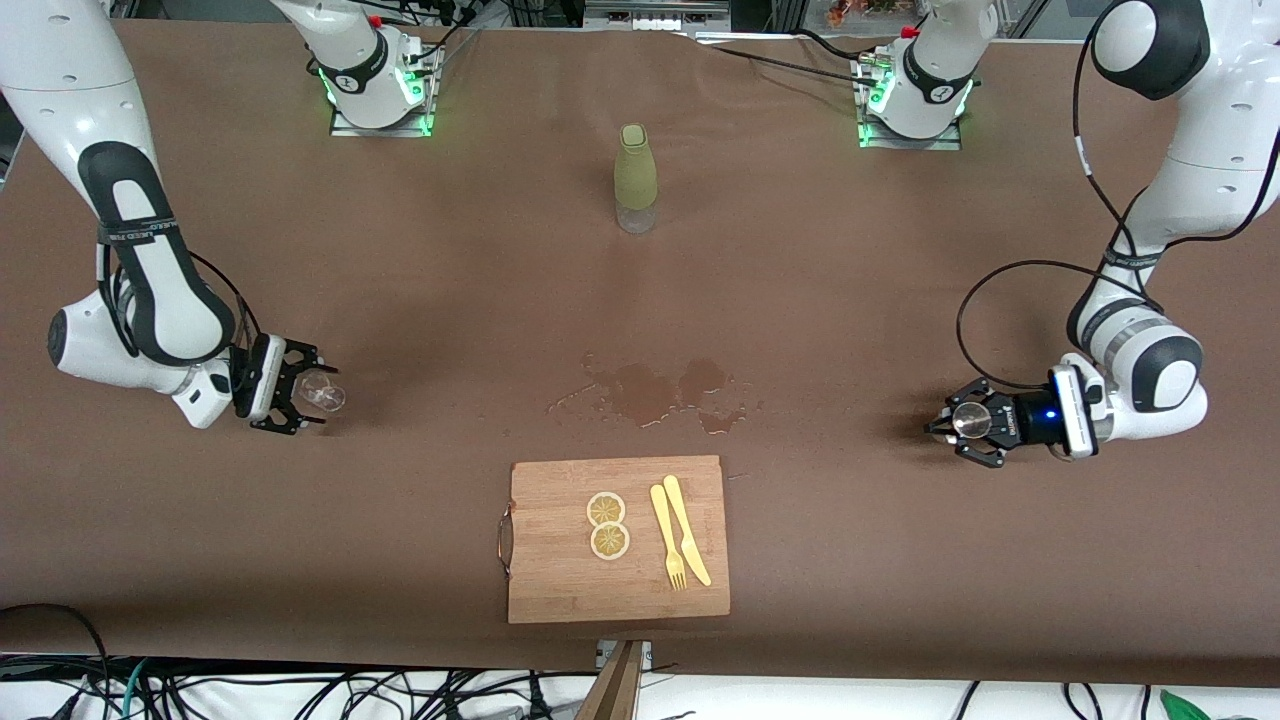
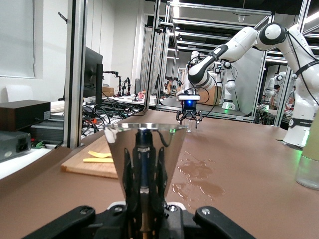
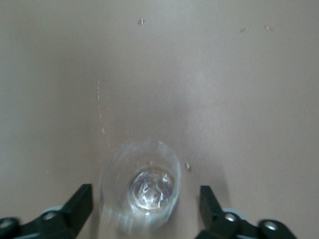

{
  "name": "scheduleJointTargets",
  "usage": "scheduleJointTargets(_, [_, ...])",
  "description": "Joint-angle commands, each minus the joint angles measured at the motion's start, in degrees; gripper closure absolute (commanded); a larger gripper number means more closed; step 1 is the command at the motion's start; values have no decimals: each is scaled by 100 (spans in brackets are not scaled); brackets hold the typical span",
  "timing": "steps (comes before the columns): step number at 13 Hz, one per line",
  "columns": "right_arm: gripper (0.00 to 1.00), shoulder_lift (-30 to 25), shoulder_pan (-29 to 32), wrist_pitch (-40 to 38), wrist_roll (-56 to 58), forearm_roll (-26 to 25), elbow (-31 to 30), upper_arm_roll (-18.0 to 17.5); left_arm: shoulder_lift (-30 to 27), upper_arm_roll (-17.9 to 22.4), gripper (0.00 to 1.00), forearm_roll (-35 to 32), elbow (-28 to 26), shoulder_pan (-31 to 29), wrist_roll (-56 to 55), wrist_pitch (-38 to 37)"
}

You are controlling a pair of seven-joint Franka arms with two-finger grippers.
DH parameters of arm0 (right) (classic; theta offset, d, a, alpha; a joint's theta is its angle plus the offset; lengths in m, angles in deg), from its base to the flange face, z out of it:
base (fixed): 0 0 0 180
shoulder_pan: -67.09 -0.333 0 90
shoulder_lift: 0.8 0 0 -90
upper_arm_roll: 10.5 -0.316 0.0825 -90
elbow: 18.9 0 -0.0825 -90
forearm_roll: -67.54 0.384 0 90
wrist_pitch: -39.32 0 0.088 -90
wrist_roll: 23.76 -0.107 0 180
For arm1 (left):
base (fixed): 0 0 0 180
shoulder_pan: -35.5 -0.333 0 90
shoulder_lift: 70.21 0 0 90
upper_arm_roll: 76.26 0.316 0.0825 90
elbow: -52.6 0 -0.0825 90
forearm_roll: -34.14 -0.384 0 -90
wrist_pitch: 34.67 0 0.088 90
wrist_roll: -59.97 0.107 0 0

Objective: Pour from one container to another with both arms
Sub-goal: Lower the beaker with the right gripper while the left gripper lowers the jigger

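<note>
Nearest the front camera lies a bamboo cutting board [image 1: 560, 560] with two lemon slices [image 1: 607, 525], a yellow fork [image 1: 667, 537] and knife [image 1: 687, 515]. Farther back, the left gripper [image 1: 945, 424] clamps a shiny metal jigger [image 2: 144, 149] at its end of the table. The right gripper [image 1: 310, 393] stands wide apart around a clear glass [image 3: 142, 186] at the right arm's end, with a spill [image 1: 655, 392] between them.
</note>
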Motion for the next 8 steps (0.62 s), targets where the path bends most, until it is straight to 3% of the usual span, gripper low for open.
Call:
scheduleJointTargets(1, [0,-60,15,-472,55,-94,184,215,-131,86,100,-210,-105,-250,-51,-358])
scheduleJointTargets(4, [0,-341,-125,-684,-199,-603,184,575,-17,156,100,-367,-105,-540,2,-613])
scheduleJointTargets(8, [0,-972,-502,-939,-1883,-2157,176,891,194,340,100,-420,-105,-778,405,-772])
